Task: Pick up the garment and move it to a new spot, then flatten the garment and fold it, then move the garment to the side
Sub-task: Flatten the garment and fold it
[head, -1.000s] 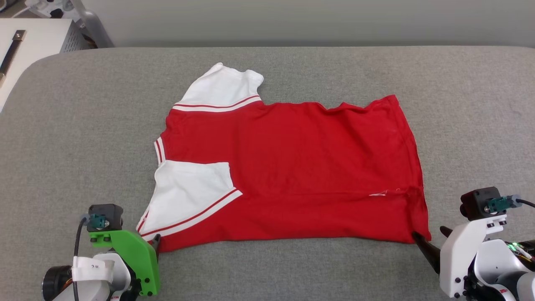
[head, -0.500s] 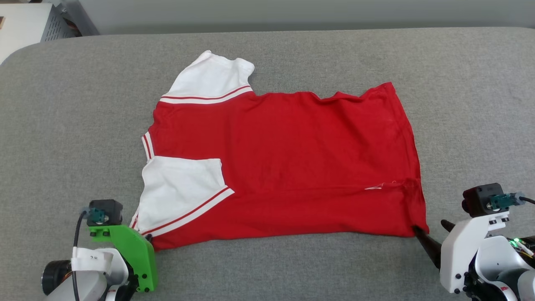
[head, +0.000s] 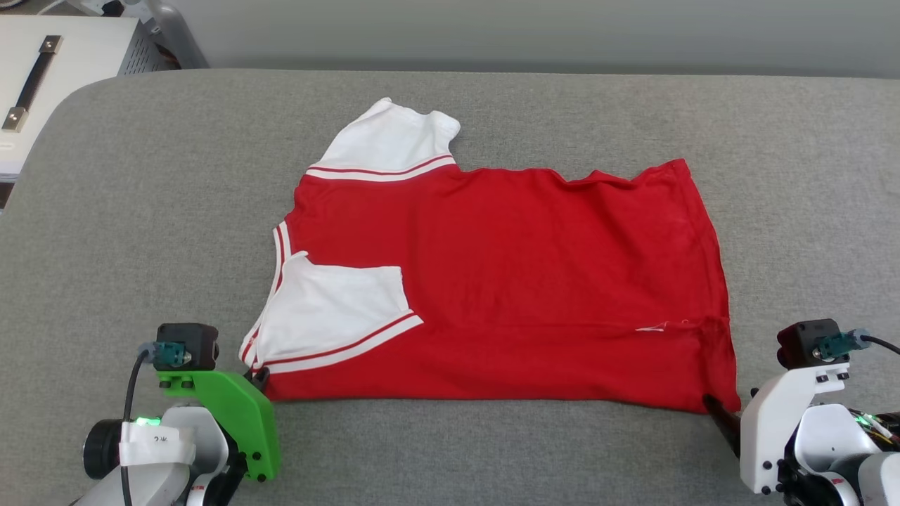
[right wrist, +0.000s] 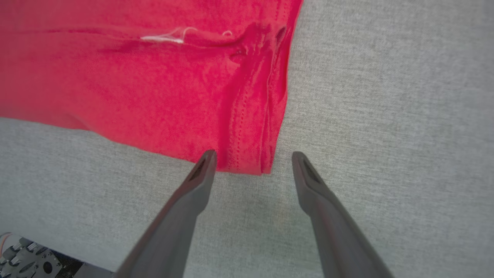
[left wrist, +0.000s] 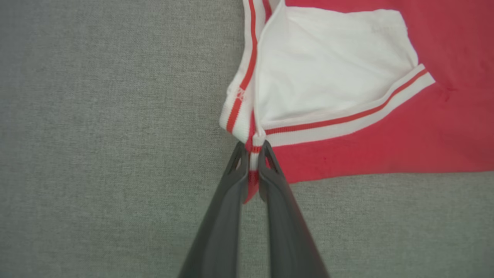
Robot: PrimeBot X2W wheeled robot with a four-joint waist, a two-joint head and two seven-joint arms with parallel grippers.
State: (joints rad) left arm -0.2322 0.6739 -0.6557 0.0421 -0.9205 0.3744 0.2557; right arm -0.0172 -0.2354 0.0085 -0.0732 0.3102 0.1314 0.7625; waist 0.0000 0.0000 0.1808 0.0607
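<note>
The garment [head: 520,281] lies spread on the grey surface with its plain red side up, collar to the left and hem to the right. One white sleeve [head: 387,140] sticks out at the back; the other [left wrist: 332,65] is folded onto the red body. My left gripper [left wrist: 252,148] is shut on the near left corner, pinching red-white striped trim at the sleeve's edge; it also shows in the head view [head: 260,379]. At the near right hem corner [right wrist: 247,154], my right gripper [right wrist: 252,158] stands open, fingers [right wrist: 193,185] straddling it on the surface. The print is hidden.
The grey padded surface [head: 140,211] runs wide on all sides of the garment. A white cabinet with a dark handle [head: 31,81] stands beyond the far left corner. A pale wall closes off the back.
The head camera has shifted. The garment's near edge now runs straighter between my grippers, and the near sleeve's left edge has folded inward.
</note>
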